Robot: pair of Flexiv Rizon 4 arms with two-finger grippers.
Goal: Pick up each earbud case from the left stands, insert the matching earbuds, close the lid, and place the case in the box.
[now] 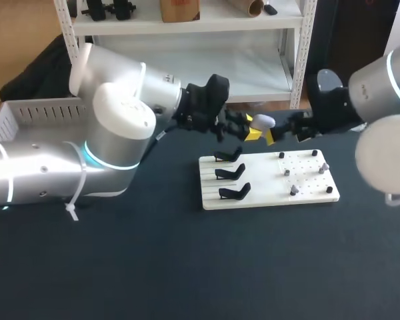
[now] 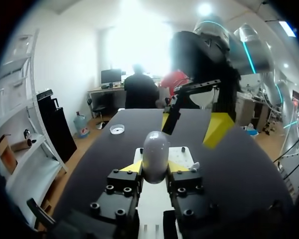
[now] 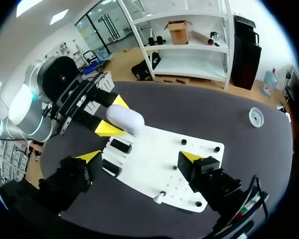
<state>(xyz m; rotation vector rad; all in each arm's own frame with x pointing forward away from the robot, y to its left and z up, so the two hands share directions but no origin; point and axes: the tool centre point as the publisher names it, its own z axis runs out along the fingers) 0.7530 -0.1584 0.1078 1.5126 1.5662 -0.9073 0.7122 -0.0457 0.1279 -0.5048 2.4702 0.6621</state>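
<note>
Small white dish [image 3: 256, 117] on dark table [image 1: 187, 267]

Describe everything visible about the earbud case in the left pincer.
The earbud case is a smooth, pale grey-white rounded capsule, plastic by its look, no open lid showing. The yellow tips of the left pincer clamp it from both sides, held above the table and the white board. Nothing else touches it.

A robotics lab; left arm [image 1: 113, 120] and right arm [image 1: 380, 87] hang over a dark table [image 1: 187, 267] bearing a white pegboard [image 1: 263, 180].
</note>
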